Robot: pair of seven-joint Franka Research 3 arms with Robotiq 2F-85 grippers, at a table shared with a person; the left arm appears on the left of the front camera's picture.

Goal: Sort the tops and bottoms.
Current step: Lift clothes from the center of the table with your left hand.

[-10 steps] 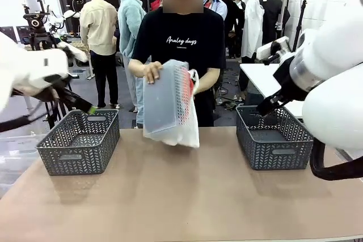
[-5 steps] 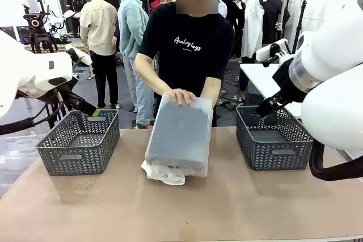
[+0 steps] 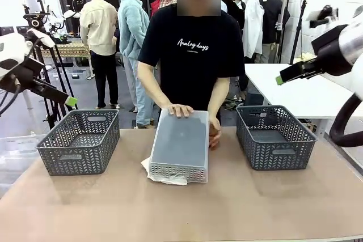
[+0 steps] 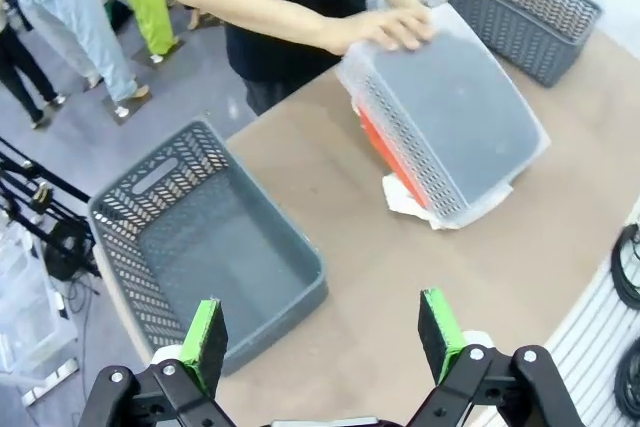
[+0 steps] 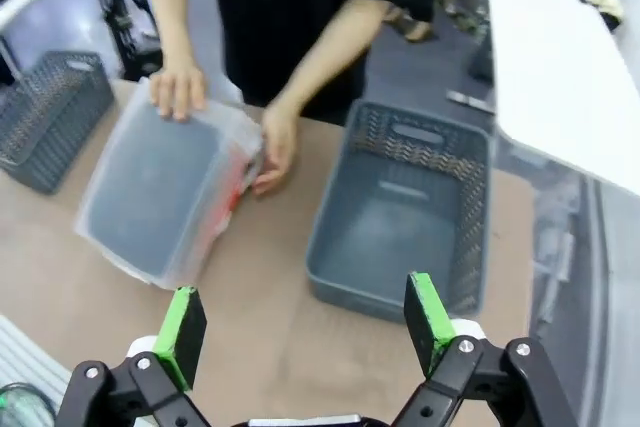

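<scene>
Well, my left gripper hangs wide open and empty, high over the near-left part of the pale brown table. My right gripper is spread just as wide, holding nothing, raised above the table's right side.

Outward from the left fingers, at 10 o'clock in that wrist view, sits a dark grey plastic lattice basket. Beyond the right fingers, at 12 o'clock, sits its twin basket. Both look bare inside.

Between them, mid-table, a translucent slotted plastic crate lies upside down. The person's one hand presses on its far edge and the other hand steadies its side at 3 o'clock.

The tops are trapped beneath that crate. A white one pokes out at the crate's 7 o'clock corner, and an orange-red one shows through the slotted wall. I cannot tell what else lies under there.

I judge these garments to be light, limp and likely to slip. They would drape and trail when lifted, and might drag a neighbour along. A thin hem would probably slide out of my pads, so I would pinch a bunched fold near the middle of one garment, pressing down to the table before closing. Until the crate comes off, only that white corner offers any hold, and pulling it would likely drag against the crate.
</scene>
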